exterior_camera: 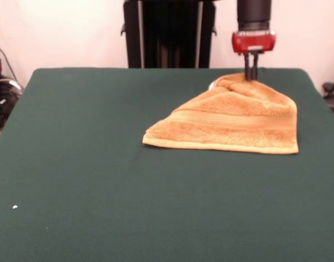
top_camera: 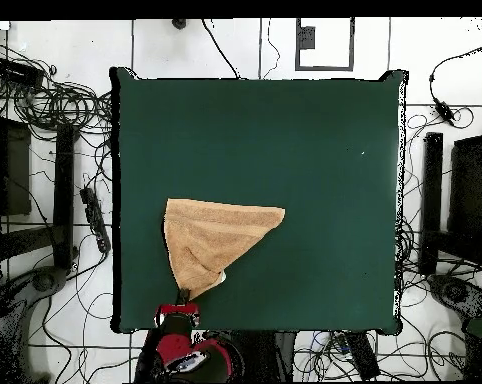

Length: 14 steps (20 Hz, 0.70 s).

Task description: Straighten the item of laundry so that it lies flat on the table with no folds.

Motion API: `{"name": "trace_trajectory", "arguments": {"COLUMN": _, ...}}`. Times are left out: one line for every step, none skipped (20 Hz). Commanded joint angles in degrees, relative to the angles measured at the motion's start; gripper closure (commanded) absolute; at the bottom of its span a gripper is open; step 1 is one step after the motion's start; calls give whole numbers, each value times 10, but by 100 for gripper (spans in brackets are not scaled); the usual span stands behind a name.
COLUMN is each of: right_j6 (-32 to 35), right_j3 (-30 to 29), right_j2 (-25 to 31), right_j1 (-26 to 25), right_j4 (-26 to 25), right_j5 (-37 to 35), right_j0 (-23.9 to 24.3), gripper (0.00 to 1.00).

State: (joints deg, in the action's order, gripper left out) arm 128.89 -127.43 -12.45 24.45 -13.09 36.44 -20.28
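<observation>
The item of laundry (exterior_camera: 232, 125) is a golden-tan towel lying folded into a rough triangle on the right far part of the dark green table (exterior_camera: 74, 164). Its long straight edge faces the camera, and a woven band runs across it. The far corner is bunched into a peak, with a bit of white label (exterior_camera: 213, 85) beside it. My gripper (exterior_camera: 251, 76) comes down at a slant onto that peak, its fingers close together and shut on the cloth. In the overhead view the towel (top_camera: 217, 238) narrows toward the gripper (top_camera: 183, 298) near the table's (top_camera: 315, 150) bottom edge.
A small white speck (exterior_camera: 15, 207) lies on the table's near left part. Around the table, the floor holds tangled cables (top_camera: 55, 100) and black equipment (top_camera: 430, 200). The towel's gripped corner sits close to the table's robot-side edge.
</observation>
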Motion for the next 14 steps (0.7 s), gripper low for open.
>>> {"name": "trace_trajectory", "arguments": {"right_j6": 89, "right_j3": -46, "right_j2": 50, "right_j1": 148, "right_j4": 94, "right_j5": -181, "right_j0": -33, "gripper": 100}}
{"name": "trace_trajectory", "arguments": {"right_j6": 91, "right_j3": -48, "right_j2": 50, "right_j1": 159, "right_j4": 104, "right_j5": -195, "right_j0": -40, "gripper": 100}}
{"name": "trace_trajectory", "arguments": {"right_j6": 94, "right_j3": -49, "right_j2": 51, "right_j1": 168, "right_j4": 112, "right_j5": -208, "right_j0": -45, "gripper": 100}}
{"name": "trace_trajectory", "arguments": {"right_j6": 96, "right_j3": -51, "right_j2": 51, "right_j1": 176, "right_j4": 118, "right_j5": -220, "right_j0": -49, "gripper": 100}}
{"name": "trace_trajectory", "arguments": {"right_j6": 98, "right_j3": -52, "right_j2": 51, "right_j1": 185, "right_j4": 123, "right_j5": -232, "right_j0": -53, "gripper": 100}}
{"name": "trace_trajectory", "arguments": {"right_j6": 101, "right_j3": -53, "right_j2": 54, "right_j1": 192, "right_j4": 127, "right_j5": -243, "right_j0": -55, "gripper": 100}}
{"name": "trace_trajectory", "arguments": {"right_j6": 103, "right_j3": -53, "right_j2": 54, "right_j1": 196, "right_j4": 132, "right_j5": -250, "right_j0": -59, "gripper": 100}}
{"name": "trace_trajectory", "arguments": {"right_j6": 105, "right_j3": -53, "right_j2": 53, "right_j1": 200, "right_j4": 137, "right_j5": -257, "right_j0": -63, "gripper": 100}}
{"name": "trace_trajectory", "arguments": {"right_j6": 109, "right_j3": -52, "right_j2": 52, "right_j1": 200, "right_j4": 142, "right_j5": -259, "right_j0": -68, "gripper": 100}}
{"name": "trace_trajectory", "arguments": {"right_j6": 112, "right_j3": -50, "right_j2": 52, "right_j1": 199, "right_j4": 149, "right_j5": -260, "right_j0": -74, "gripper": 100}}
{"name": "trace_trajectory", "arguments": {"right_j6": 116, "right_j3": -49, "right_j2": 52, "right_j1": 197, "right_j4": 155, "right_j5": -260, "right_j0": -79, "gripper": 100}}
{"name": "trace_trajectory", "arguments": {"right_j6": 119, "right_j3": -48, "right_j2": 50, "right_j1": 195, "right_j4": 160, "right_j5": -259, "right_j0": -84, "gripper": 100}}
{"name": "trace_trajectory", "arguments": {"right_j6": 121, "right_j3": -47, "right_j2": 51, "right_j1": 192, "right_j4": 165, "right_j5": -257, "right_j0": -87, "gripper": 100}}
{"name": "trace_trajectory", "arguments": {"right_j6": 124, "right_j3": -45, "right_j2": 51, "right_j1": 190, "right_j4": 171, "right_j5": -257, "right_j0": -91, "gripper": 100}}
